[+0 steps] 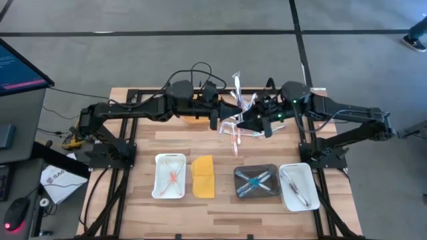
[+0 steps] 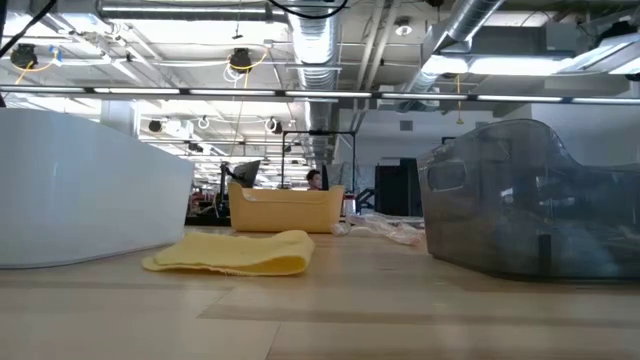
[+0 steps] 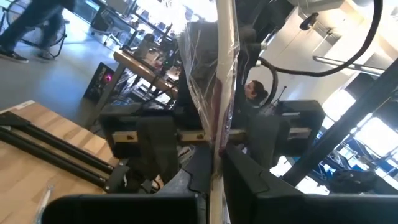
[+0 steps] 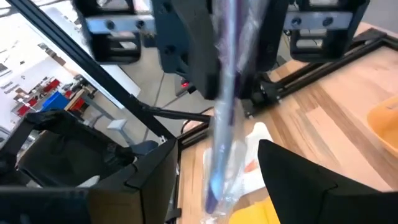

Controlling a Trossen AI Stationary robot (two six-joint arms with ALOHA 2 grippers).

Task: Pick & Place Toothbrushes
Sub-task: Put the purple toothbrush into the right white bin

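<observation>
A toothbrush in a clear crinkled wrapper (image 1: 235, 139) is held high over the middle of the table, where my two arms meet. My left gripper (image 1: 225, 123) comes from the table's left and is shut on it. My right gripper (image 4: 214, 186) faces it from the right and is open, one finger on each side of the wrapper (image 4: 222, 118) without touching it. Other toothbrushes lie in trays near the front edge: an orange one in the left white tray (image 1: 159, 179), blue ones in the dark tray (image 1: 257, 192), and pale ones in the right white tray (image 1: 298, 172). My left gripper pinches the wrapped toothbrush between its two fingers, partway along its length (image 3: 216, 163). The fingers lie about level, coming from the table's left and crossing the brush. The brush is lifted clear of the table. Its wrapped ends stick out past the fingers on both sides.
A folded yellow cloth (image 1: 203, 177) lies between the left white tray and the dark tray. A yellow bin (image 2: 285, 208) stands farther back under my left arm. Black frame rails (image 1: 127, 143) run along both sides of the wooden table.
</observation>
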